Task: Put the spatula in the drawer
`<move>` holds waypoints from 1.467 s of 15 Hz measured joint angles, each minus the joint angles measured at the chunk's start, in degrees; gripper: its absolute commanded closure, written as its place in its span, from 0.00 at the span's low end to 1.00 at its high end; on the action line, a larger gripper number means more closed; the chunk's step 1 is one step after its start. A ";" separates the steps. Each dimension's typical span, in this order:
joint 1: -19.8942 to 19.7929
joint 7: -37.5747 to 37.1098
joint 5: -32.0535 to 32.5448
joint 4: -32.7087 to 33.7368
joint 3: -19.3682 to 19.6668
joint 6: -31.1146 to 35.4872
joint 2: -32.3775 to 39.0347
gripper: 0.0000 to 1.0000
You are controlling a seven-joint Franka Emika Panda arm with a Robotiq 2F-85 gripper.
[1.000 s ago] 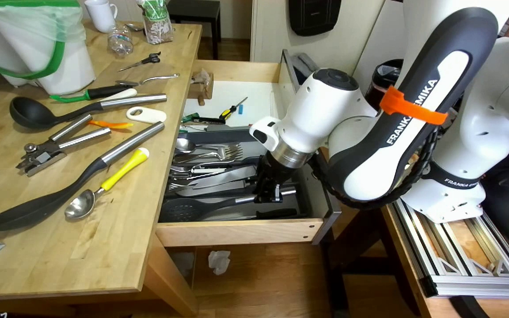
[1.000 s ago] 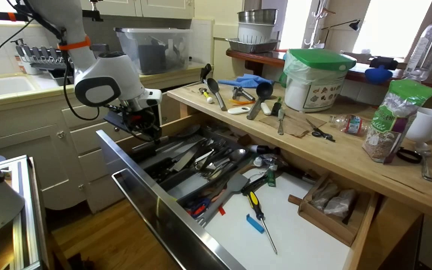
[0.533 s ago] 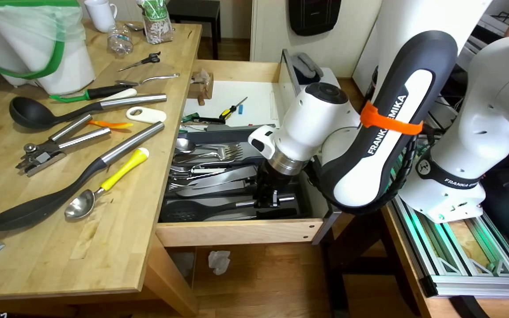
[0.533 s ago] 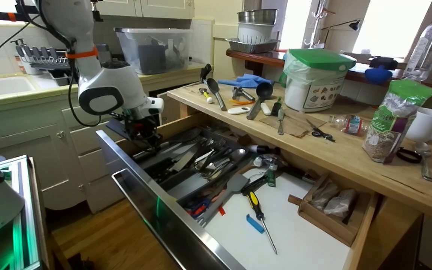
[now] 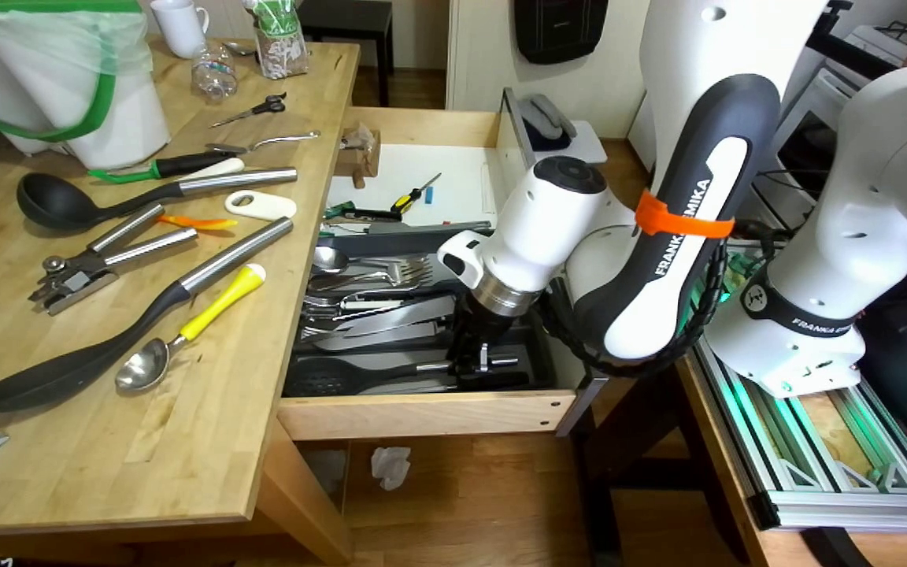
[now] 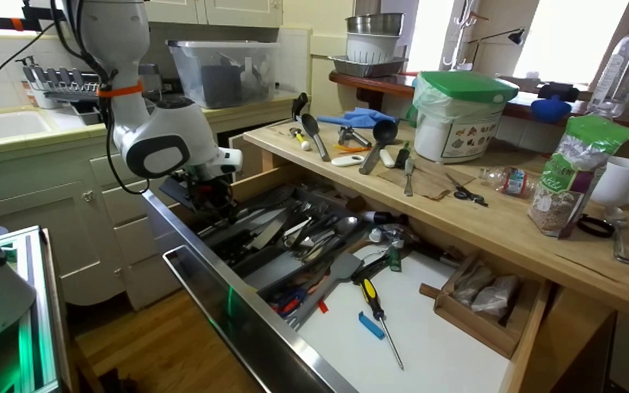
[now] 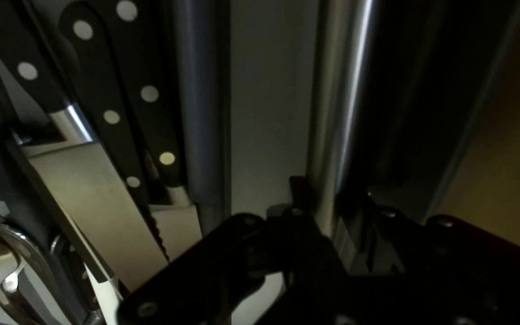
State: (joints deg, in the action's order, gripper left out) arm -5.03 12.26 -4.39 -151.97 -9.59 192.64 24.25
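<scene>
I have the gripper down inside the pulled-out drawer; its jaws look clamped on the steel handle of the spatula, one at each flank, though one sits deep in shadow; in the wrist view the handle runs from them towards twelve o'clock, with a grey divider and, past it, black-handled knives at ten.

In an exterior view, taking my gripper as the centre, the spatula's slotted black head lies at nine o'clock, within the end compartment of the cutlery tray; whether it bears on the floor there I cannot tell; the drawer's wooden end wall is just beside it at six; the arm, with an orange strap, slants down from between one and two; a screwdriver lies in the drawer at eleven; on the wooden table a black serving spoon lies at nine and a ladle at ten.

In an exterior view a grey turner lies in the drawer at four o'clock from my gripper, well apart from it; a green-lidded bin stands at two.
</scene>
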 measured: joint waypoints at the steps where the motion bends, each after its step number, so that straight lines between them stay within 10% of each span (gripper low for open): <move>1: -0.46 -1.13 1.23 0.04 -0.08 0.08 0.12 0.94; 5: -2.78 -5.32 4.22 0.61 -1.39 0.43 0.89 0.94; 6: -3.52 -6.21 4.70 0.75 -1.92 0.43 1.08 0.51; 13: -11.12 -11.80 8.79 2.10 -9.74 0.02 0.69 0.06; 22: -35.69 -14.88 0.79 2.30 -37.07 -24.50 -11.73 0.00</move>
State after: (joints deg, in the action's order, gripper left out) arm -40.73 -2.62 -3.60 -149.67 -46.66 168.14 12.52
